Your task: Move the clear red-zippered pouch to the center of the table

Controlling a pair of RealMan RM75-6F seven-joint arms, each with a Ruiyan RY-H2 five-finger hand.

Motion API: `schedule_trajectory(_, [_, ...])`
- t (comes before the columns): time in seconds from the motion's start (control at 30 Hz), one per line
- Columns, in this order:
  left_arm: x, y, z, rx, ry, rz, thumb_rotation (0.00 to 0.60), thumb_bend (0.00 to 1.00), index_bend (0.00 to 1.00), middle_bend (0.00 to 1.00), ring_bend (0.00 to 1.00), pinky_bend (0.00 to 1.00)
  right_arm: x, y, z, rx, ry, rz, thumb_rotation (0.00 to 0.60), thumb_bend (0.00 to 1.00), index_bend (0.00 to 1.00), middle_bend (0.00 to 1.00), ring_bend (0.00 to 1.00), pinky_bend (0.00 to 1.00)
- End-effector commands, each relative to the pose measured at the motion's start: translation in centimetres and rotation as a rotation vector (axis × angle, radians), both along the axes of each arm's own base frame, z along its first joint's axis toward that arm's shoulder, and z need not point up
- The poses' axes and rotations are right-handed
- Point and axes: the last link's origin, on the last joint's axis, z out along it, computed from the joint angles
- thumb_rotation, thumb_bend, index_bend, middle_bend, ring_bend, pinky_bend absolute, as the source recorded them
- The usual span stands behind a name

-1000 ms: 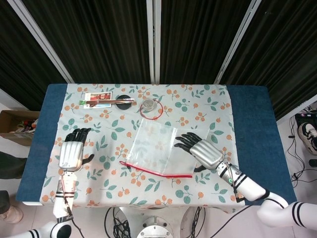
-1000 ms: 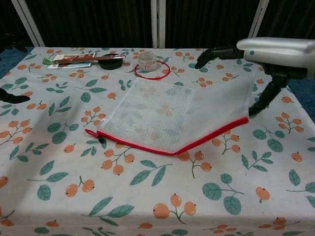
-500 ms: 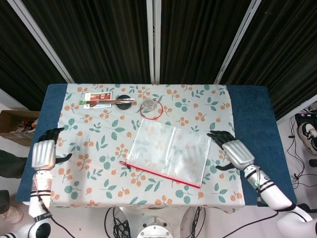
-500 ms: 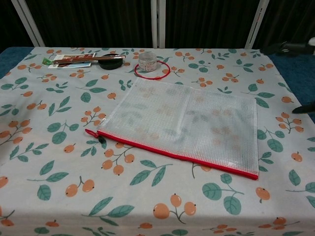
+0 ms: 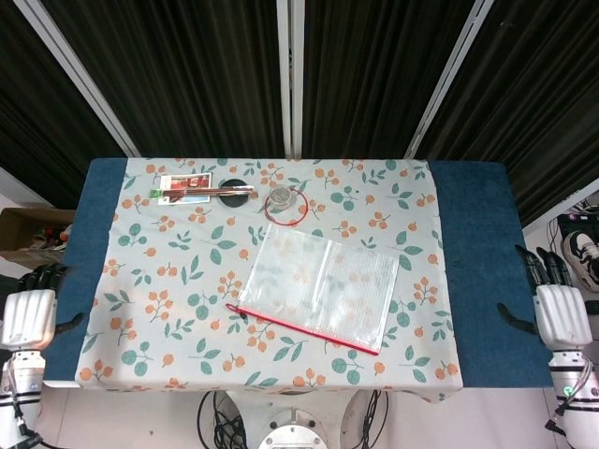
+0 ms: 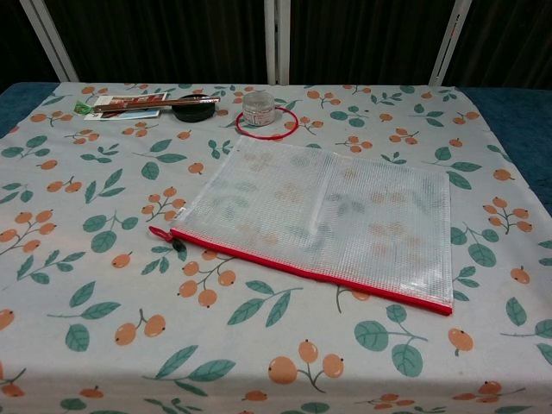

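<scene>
The table carries the clear red-zippered pouch, lying flat near its middle. The left hand and right hand hang off either end, fingers apart, holding nothing.

Each robot hand — silver back, black fingers, white wrist.

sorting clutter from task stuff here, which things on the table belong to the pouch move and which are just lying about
Part of the job:
- clear red-zippered pouch, lying flat near the middle of the table
- left hand and right hand, both off the table's sides, holding nothing

Just lying about:
- small jar inside a red ring
- chopsticks on a card
- black disc
</scene>
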Motion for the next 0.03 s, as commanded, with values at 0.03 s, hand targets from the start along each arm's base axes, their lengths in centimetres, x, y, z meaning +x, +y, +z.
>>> schedule_trajectory(0.03, [0.45,-1.91,0.18,0.012,0.001,0.004,0.6,0.08,0.25,0.22,0.17,0.22,-0.74,1.69,0.03,0.006,-0.04,-0.007,0.6,0.15,0.05,0.13,0.0,0.0])
